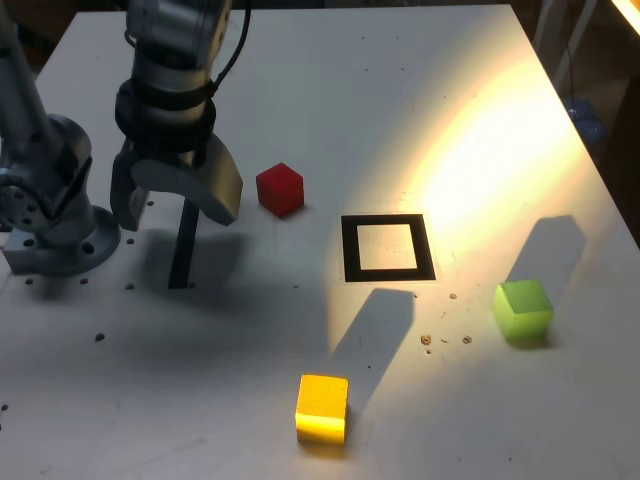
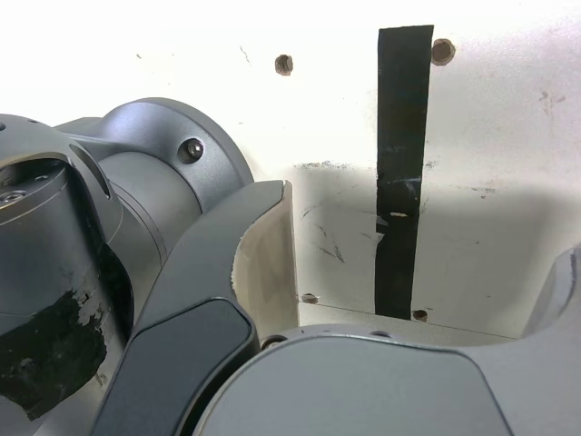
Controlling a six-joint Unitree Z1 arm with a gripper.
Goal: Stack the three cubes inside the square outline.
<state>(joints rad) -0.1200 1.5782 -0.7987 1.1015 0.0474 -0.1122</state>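
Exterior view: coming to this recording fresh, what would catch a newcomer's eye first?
Probably the brightly coloured cubes: a yellow cube near the front edge of the view, a green cube at the right, and a red cube beside the dark, open gripper. Next, the black square outline between them, with a strong patch of light on the table beyond it toward the view's upper right.

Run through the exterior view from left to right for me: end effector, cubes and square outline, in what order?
Open end effector → red cube → yellow cube → black square outline → green cube.
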